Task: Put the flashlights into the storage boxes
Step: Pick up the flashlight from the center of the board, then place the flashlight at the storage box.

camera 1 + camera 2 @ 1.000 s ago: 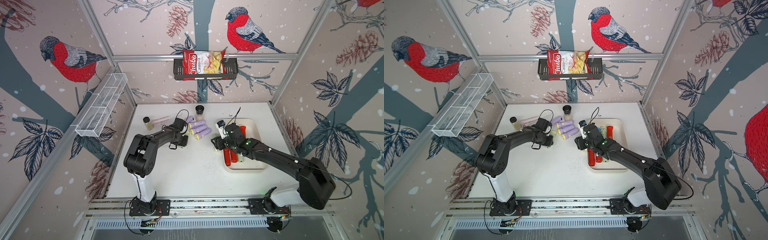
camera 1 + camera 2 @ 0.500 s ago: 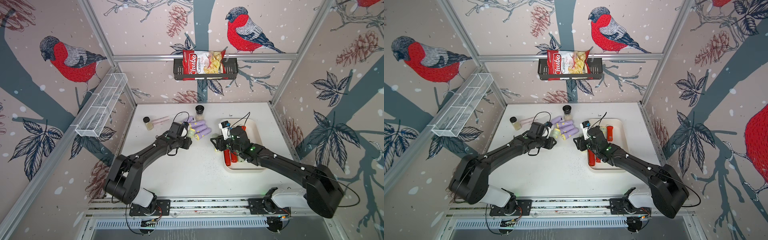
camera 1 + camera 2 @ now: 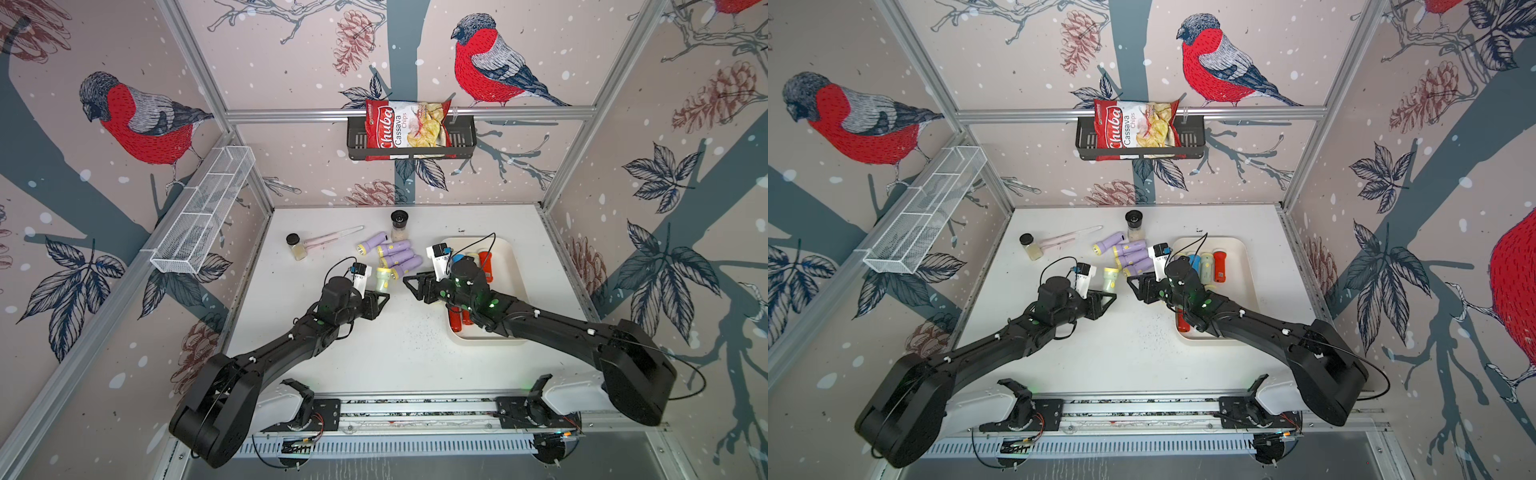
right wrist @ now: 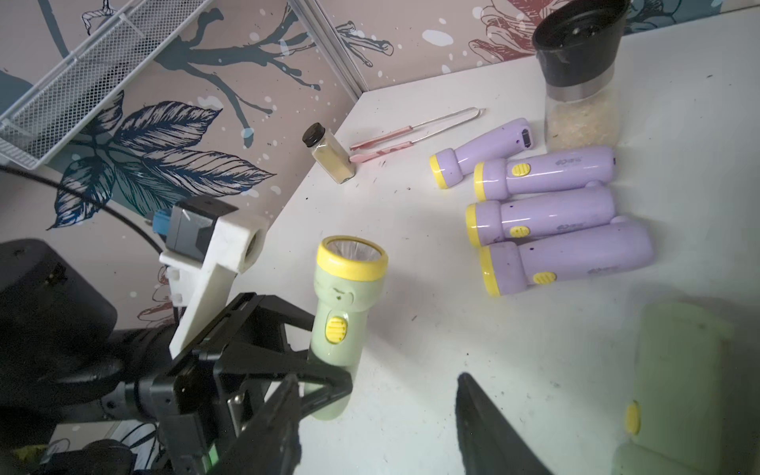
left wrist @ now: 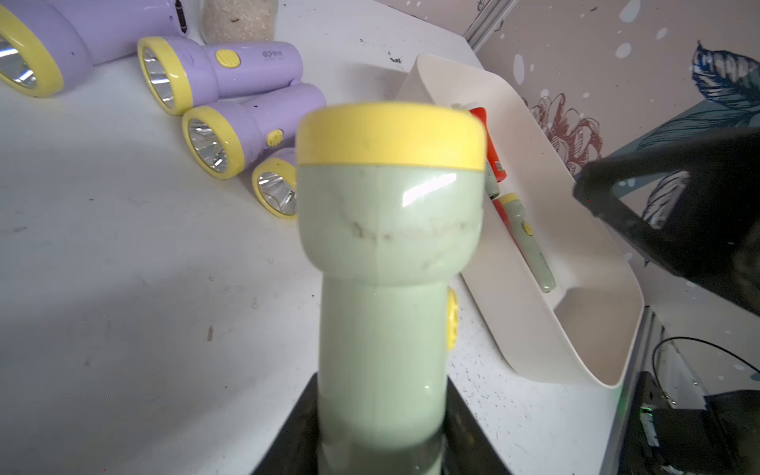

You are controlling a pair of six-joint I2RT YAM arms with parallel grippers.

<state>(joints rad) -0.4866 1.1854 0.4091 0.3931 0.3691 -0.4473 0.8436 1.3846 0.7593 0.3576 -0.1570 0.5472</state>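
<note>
My left gripper (image 3: 376, 297) (image 5: 380, 436) is shut on the handle of a pale green flashlight (image 3: 384, 279) (image 5: 386, 230) with a yellow head, held off the table near its middle. Facing it a short way to the right, my right gripper (image 3: 411, 284) (image 4: 378, 395) stands open and empty, its arm lying over the cream storage box (image 3: 510, 272) (image 3: 1241, 286). In that box lie red (image 3: 1219, 264), blue (image 3: 1194, 262) and pale green (image 3: 1207, 266) flashlights. Several lilac flashlights (image 3: 399, 255) (image 4: 543, 172) lie side by side on the table behind both grippers.
A small black-lidded jar (image 3: 296, 247), pink tweezers (image 3: 332, 237) and a taller grinder jar (image 3: 399, 226) stand at the back of the table. A white mesh basket (image 3: 203, 212) hangs on the left wall. On the back wall, a black shelf (image 3: 465, 137) holds a chips bag.
My left arm has stretched out and carried the green flashlight away from the lilac group, toward the front and right. The right gripper has shifted a little left, off the box's edge.
</note>
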